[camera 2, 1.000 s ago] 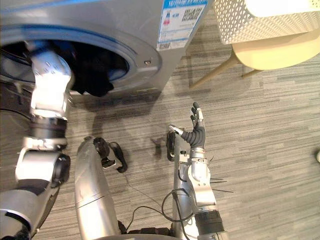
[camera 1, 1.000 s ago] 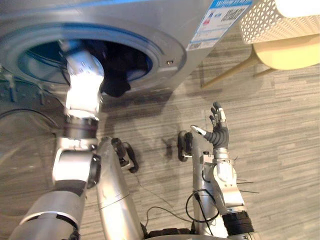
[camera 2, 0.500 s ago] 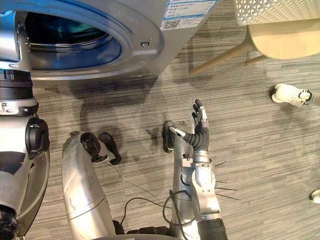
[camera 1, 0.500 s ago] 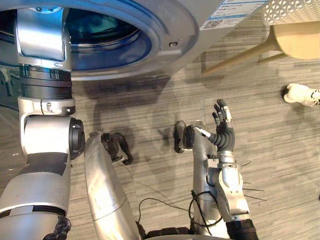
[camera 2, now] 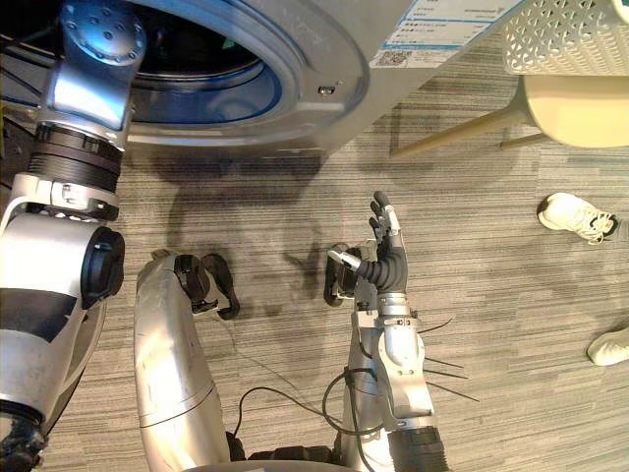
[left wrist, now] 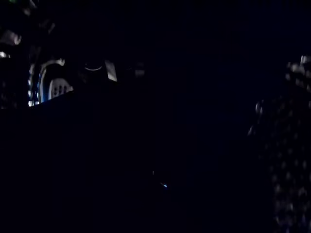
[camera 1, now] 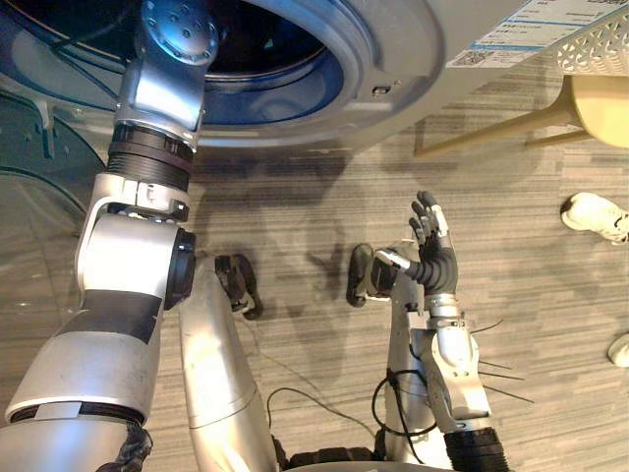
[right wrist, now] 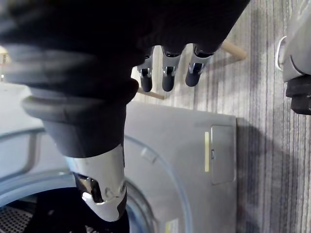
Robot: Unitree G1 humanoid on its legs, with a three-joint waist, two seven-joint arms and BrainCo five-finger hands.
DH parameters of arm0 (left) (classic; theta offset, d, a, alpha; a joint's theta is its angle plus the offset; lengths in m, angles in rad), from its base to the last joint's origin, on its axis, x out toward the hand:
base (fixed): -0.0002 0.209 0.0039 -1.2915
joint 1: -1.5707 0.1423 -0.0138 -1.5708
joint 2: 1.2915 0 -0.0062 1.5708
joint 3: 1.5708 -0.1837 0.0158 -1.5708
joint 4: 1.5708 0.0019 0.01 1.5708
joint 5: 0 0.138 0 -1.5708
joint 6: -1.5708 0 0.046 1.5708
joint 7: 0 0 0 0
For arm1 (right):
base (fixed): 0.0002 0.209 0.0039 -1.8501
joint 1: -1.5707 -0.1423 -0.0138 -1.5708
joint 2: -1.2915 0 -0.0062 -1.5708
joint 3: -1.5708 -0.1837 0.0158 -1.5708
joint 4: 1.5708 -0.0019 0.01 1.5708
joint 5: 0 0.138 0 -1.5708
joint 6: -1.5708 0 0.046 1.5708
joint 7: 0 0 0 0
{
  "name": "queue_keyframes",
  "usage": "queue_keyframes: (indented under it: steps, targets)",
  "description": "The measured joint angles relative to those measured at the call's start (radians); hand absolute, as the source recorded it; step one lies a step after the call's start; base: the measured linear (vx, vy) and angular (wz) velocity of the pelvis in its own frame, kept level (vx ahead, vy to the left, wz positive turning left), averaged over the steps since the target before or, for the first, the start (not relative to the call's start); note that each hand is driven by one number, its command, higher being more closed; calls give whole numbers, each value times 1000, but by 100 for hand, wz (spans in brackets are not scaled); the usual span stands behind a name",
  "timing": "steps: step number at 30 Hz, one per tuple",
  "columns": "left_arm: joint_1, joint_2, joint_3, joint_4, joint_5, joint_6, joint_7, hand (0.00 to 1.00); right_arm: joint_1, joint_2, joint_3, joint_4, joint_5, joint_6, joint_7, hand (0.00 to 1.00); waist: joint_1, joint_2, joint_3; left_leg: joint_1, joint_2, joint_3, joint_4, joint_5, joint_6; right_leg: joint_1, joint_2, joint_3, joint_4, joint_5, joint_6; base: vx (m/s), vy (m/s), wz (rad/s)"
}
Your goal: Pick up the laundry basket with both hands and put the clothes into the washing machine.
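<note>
One washer (camera 1: 393, 59), one white basket (camera 2: 565, 34) on one chair (camera 2: 580, 98), two shoes (camera 2: 573, 214) near it; left hand hidden inside the drum (camera 1: 275, 39), grip can't be told; right hand (camera 1: 432, 258) raised over the floor (camera 1: 295, 206), fingers straight, empty.

The setting reads as a domestic laundry corner. A silver front-loading washing machine (camera 1: 413, 59) stands on the floor, its round blue-rimmed porthole (camera 2: 280, 84) open and an energy-rating label (camera 1: 536, 29) stuck to its front panel. Just beside it, a white perforated plastic laundry basket (camera 2: 565, 34) sits on a pale yellow chair (camera 2: 580, 108) with slanted light wooden legs (camera 1: 491, 133), the sort of furniture found in a living space. The floor (camera 1: 531, 187) is grey with fine plank-like stripes. A person's white sneakers (camera 2: 570, 214) stand nearby. Whether this is a real home or a staged room cannot be told.
</note>
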Motion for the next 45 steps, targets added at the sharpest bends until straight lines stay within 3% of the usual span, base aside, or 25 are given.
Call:
queue_keyframes:
  steps: [2, 6, 12, 16, 19, 24, 28, 31, 34, 37, 42, 44, 45]
  targets:
    - [0, 0, -25, 0, 14, 1, -56, 0, -1, 0, 1, 1, 11, 12, 28, 0, 1, -1, 0, 11, -2, 3, -17, 8, -3, 9, -1, -1, -11, 0, 0, 37, -20, 5]
    - [3, 0, -22, -46, 13, 1, -40, 0, -1, 1, 1, 1, 20, 13, 33, 0, 2, -2, -2, 31, -4, -8, -41, 16, -16, 41, -1, -23, -30, -3, -7, 38, -20, 5]
    - [202, 0, 48, -316, 9, -29, 117, 0, 6, 13, 18, 2, 15, -1, 26, 0, 12, -15, -64, 56, -6, -21, -91, 31, -43, 69, -3, -52, -59, -15, -31, 45, -42, 7]
    - [434, -31, 127, -411, -33, -31, 166, 0, 15, 15, 24, 4, -15, -4, 4, 0, 17, -15, -95, 100, -19, -25, -151, 51, -58, 115, -17, -71, -96, -21, -42, 55, -60, 18]
    - [610, -82, 180, -460, -68, -37, 174, 0, 15, 14, 24, 11, -45, -3, -13, 0, 28, -15, -104, 149, -22, -27, -201, 66, -69, 169, -17, -87, -136, -23, -46, 37, -71, 13]
    - [951, -261, 223, -536, -110, -47, 173, 0, 29, 10, 6, 78, -66, 17, -18, 0, 49, -13, -148, 274, -33, -23, -322, 92, -86, 296, -19, -113, -239, -20, -51, 58, -69, 14]
    - [1235, -390, 210, -572, -148, -72, 170, 0, 92, -4, -8, 128, -81, 36, -33, 0, 72, -7, -199, 448, -39, -15, -468, 118, -103, 475, -20, -150, -368, -14, -60, 130, -95, 19]
    - [1380, -420, 207, -571, -167, -89, 151, 0, 127, -11, -12, 194, -81, 47, -33, 0, 74, -5, -230, 585, -55, -11, -589, 148, -113, 618, -31, -181, -470, -8, -64, 127, -85, 30]
    - [1481, -436, 200, -529, -199, -99, 124, 0, 135, -34, -15, 278, -82, 73, -32, 0, 75, 13, -245, 725, -55, 3, -706, 175, -115, 770, -32, -214, -586, 15, -59, 131, -20, 23]
    - [1523, -431, 164, -374, -229, -105, 73, 0, 135, -41, -14, 376, -81, 88, -32, 0, 79, 16, -262, 896, -70, 55, -887, 244, -101, 926, -32, -221, -750, 73, -41, 124, 50, 11]
    - [1518, -437, 169, -60, -258, -115, 14, 0, 123, -41, -13, 594, -80, 89, -31, 0, 77, 38, -335, 1124, -89, 135, -1203, 370, -85, 1131, -6, -227, -1067, 209, -13, 103, 64, -7]
    - [1514, -433, 182, 85, -274, -115, -3, 0, 104, -55, -18, 755, -79, 97, -32, 0, 73, 61, -375, 1262, -109, 165, -1426, 468, -80, 1245, 21, -222, -1276, 309, -1, 146, 54, -18]
    - [1514, -431, 182, 107, -274, -115, -5, 0, 101, -61, -19, 784, -79, 103, -32, 0, 72, 66, -379, 1290, -113, 172, -1469, 488, -80, 1269, 26, -220, -1315, 329, 0, 106, 49, -18]
